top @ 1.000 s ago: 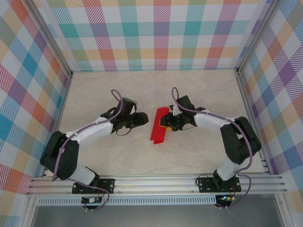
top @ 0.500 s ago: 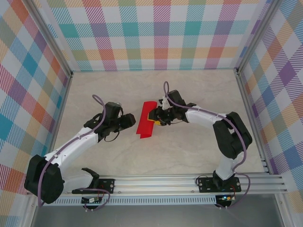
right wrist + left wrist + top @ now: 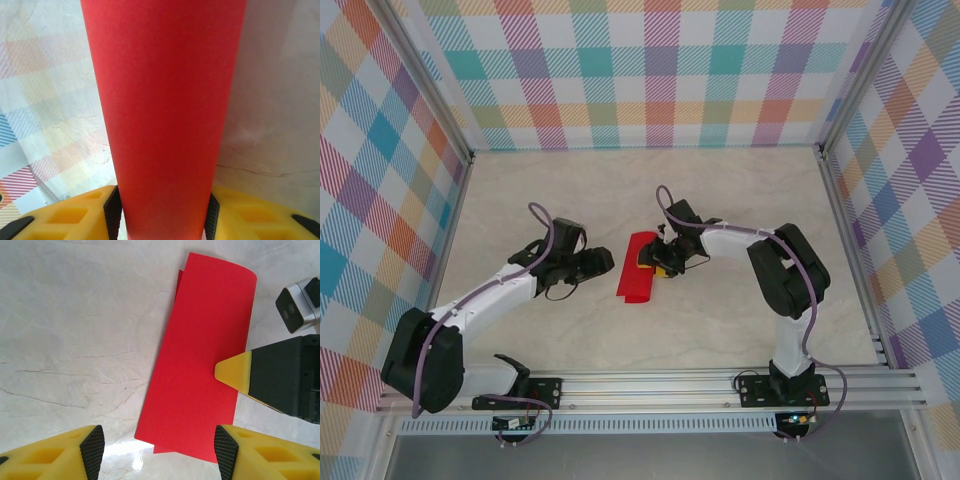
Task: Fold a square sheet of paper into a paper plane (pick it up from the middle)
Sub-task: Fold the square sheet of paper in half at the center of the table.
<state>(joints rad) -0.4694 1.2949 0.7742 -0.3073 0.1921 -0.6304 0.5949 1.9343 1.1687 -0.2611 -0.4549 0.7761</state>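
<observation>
Lying folded in half on the bench, the red paper sits between the two claws. The left claw is spread wide near the paper's edge. The right claw has the paper between its pads; I cannot tell if it squeezes.

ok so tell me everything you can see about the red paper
The bright red matte paper sheet is folded into a narrow two-layer rectangle, lower layer peeking out. It lies on the pale marbled table, with the right hand straddling it, one yellow fingertip on a long edge.
</observation>
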